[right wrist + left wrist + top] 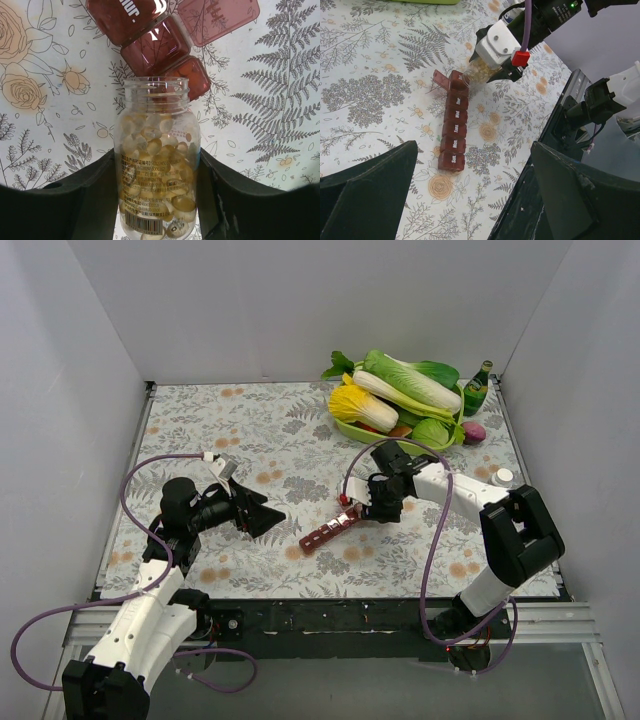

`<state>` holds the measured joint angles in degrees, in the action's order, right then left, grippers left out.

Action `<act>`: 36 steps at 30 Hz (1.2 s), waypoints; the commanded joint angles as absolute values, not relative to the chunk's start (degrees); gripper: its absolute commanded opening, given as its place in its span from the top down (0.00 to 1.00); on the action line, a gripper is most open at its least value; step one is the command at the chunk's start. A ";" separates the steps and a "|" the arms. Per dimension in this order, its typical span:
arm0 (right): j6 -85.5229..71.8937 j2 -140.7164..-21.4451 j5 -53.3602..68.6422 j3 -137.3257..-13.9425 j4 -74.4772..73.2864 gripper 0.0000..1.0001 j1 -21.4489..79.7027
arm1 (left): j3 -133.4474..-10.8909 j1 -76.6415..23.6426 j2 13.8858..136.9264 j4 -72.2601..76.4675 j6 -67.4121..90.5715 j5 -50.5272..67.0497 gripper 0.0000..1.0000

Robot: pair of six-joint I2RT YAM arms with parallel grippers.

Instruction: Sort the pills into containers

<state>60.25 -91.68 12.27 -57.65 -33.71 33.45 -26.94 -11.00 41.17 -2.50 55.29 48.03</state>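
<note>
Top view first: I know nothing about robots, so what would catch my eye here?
Most striking is the right gripper holding a clear bottle of yellow capsules, its open mouth tipped toward the far end of a dark red pill organizer in the middle, where one lid stands open. Next comes a pile of bright vegetables at the far right.

1. We see the left arm (150, 615) bent at the elbow, the left gripper (262, 513) pointing right, jaws spread wide.
2. We see the right arm (455, 490) reaching left, the right gripper (368, 506) clamping a tilted bottle (156, 165).
</note>
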 commanded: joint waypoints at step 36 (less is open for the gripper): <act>62.05 -93.52 9.40 -62.93 -38.06 0.99 35.51 | -26.72 -11.51 40.87 -1.67 54.67 49.04 0.02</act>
